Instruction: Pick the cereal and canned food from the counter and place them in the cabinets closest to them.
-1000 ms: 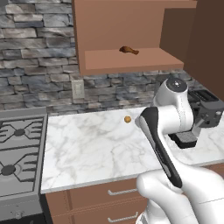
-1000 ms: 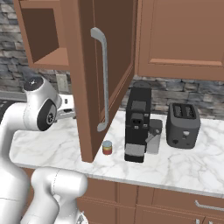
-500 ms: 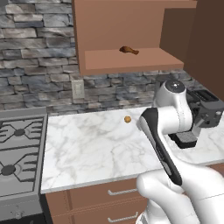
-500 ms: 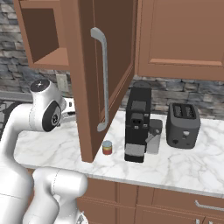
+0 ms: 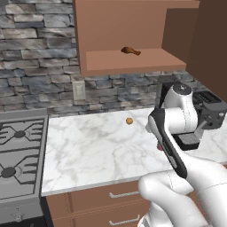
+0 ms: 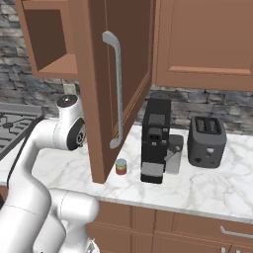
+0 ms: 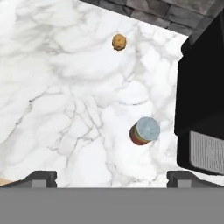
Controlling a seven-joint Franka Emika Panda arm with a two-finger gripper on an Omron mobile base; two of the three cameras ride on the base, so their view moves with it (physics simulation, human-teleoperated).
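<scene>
Pincer above the canned food on the marble surface.
The pincer (image 7: 111, 177) hangs over the white marble surface (image 7: 57, 100), its two dark tips spread wide apart and empty. The canned food (image 7: 144, 131), grey-lidded with a red and yellow label, stands upright just left of the black coffee machine (image 7: 203, 109). A small brown ball (image 7: 119, 42) lies farther off. A cabinet door (image 6: 116, 84) with a grey bar handle (image 6: 116, 89) stands open above the can.
</scene>
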